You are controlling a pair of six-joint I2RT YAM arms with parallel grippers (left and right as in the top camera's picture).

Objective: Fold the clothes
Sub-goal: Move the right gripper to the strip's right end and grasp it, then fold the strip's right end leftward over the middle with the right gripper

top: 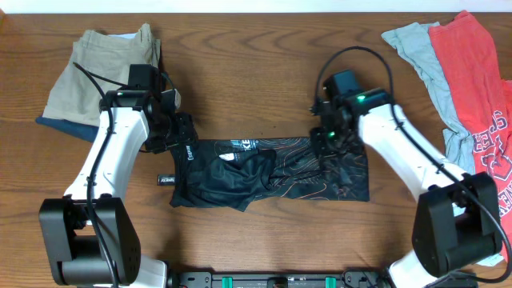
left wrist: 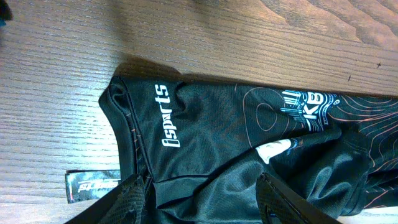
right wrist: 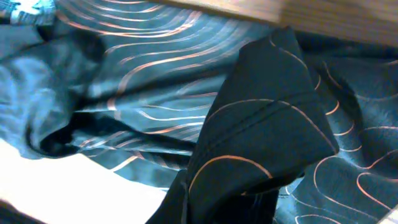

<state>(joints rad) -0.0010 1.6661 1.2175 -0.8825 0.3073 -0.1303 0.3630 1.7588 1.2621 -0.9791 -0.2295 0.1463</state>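
The black jersey (top: 304, 180) with orange contour lines and white logos lies crumpled across the middle of the table. My left gripper (top: 182, 142) is at its upper left corner. In the left wrist view its fingers (left wrist: 205, 202) are open, wide apart over the jersey (left wrist: 211, 124) near the white logo. My right gripper (top: 326, 138) is at the jersey's top edge, right of middle. In the right wrist view a fold of the jersey (right wrist: 261, 137) rises in a peak into the jaws, which the fabric hides. That gripper is shut on the fold.
Khaki shorts (top: 104, 68) on a navy garment lie at the back left. A grey T-shirt (top: 416, 48) and a red T-shirt (top: 480, 88) lie at the right edge. A small black label (top: 166, 179) sticks out at the jersey's left side (left wrist: 93, 185).
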